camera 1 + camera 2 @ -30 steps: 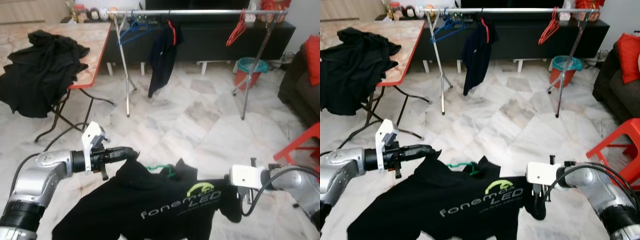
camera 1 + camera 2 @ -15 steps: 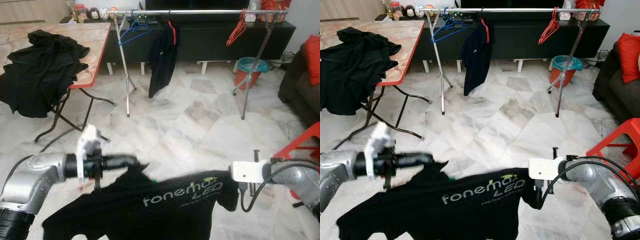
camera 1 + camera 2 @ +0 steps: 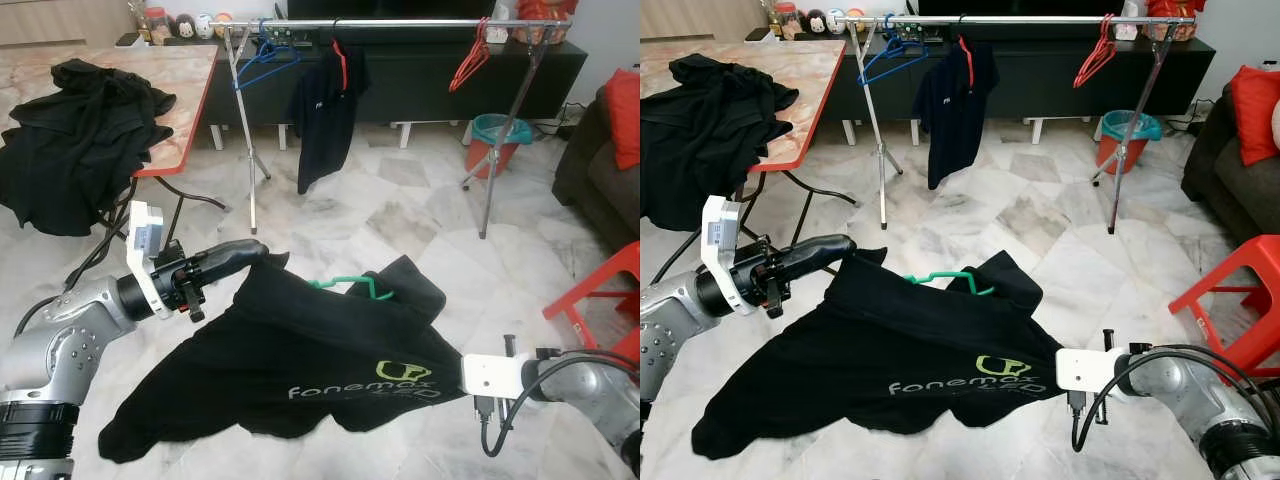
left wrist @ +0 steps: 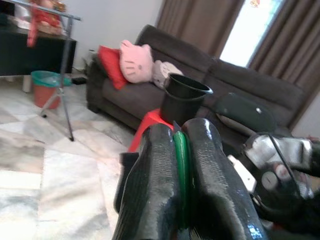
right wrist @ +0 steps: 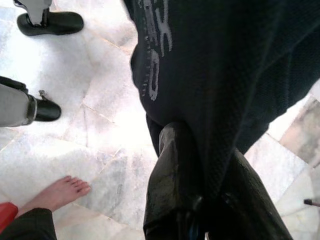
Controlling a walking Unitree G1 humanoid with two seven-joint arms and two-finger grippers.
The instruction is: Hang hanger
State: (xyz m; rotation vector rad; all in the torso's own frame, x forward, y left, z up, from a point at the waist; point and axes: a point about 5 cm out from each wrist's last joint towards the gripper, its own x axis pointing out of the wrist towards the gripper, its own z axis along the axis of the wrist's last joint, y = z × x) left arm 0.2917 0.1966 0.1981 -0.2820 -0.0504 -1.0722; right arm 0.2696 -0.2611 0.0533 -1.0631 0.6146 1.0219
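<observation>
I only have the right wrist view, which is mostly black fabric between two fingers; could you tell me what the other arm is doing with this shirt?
Observer: The left hand is shut on the green hanger, holding the black T-shirt up by one shoulder.
Operator: Thank you. Is the hanger's hook free?
Observer: No, the hook is in the left hand, and the hanger's body lies sideways at the collar.
Operator: Is there room on that rail?
Observer: It carries a blue hanger, a dark shirt and red hangers, with a bare stretch between the shirt and the red ones.
Operator: And my hand?
Observer: The right hand is pinching the T-shirt's side at the sleeve.
</observation>
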